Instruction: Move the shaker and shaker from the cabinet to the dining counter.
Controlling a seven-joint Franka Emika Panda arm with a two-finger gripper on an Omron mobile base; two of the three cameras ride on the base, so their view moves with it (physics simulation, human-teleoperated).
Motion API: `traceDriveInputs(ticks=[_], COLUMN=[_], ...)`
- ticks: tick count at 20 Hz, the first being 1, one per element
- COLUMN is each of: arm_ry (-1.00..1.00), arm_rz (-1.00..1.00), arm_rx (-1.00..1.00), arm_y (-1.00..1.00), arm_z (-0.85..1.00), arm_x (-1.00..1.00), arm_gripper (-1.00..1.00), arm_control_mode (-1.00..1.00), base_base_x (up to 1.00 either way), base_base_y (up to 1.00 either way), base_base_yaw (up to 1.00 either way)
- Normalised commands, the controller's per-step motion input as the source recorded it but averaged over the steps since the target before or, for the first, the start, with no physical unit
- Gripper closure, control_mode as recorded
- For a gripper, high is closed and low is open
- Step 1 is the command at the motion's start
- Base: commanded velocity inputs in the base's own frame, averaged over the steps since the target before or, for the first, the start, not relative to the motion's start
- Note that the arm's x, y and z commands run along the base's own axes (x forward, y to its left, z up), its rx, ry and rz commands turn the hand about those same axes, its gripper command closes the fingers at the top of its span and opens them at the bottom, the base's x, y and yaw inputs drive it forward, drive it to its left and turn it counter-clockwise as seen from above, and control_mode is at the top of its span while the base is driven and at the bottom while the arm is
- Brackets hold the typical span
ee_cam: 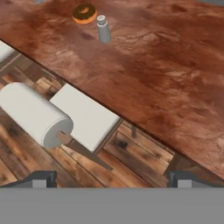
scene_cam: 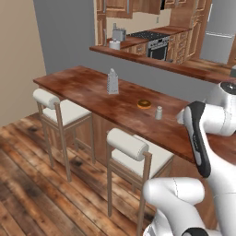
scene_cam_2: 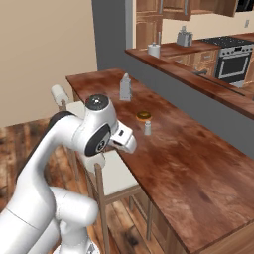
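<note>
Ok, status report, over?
Gripper open, empty, above stool. One shaker upright on dining counter, beside donut. Nothing in the way.

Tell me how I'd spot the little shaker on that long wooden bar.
Find the long reddish-brown dining counter with cushioned stools along it. Near its middle lies a round brown donut, and right beside it stands the shaker: small, light grey, round-capped, far shorter than the tall tapered grater farther along.

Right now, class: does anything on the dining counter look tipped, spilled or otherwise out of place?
Nothing stands out. One shaker stands upright on the dining counter beside the donut, apart from it. The box grater further along is upright too. No spills show.
</note>
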Motion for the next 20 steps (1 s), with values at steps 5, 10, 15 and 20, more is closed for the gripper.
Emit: traceDriveInputs(ticks=[5,10,15,20], arm_ry=[0.00,0.00,0.00,0.00], arm_rz=[0.00,0.00,0.00,0.00], arm_rx=[0.00,0.00,0.00,0.00], arm_y=[0.13,0.00,0.00,0.00], arm_z=[-0.02,0.00,0.00,0.00], arm_x=[0.00,0.00,0.00,0.00], arm_gripper=[-1.00,-1.00,-1.00,-1.00], arm_control_mode=[-1.00,-1.00,-1.00,-1.00], base_base_x=[0.00,0.00,0.00,0.00], base_base_y=[0.00,0.00,0.00,0.00], base_base_yaw=[0.00,0.00,0.00,0.00])
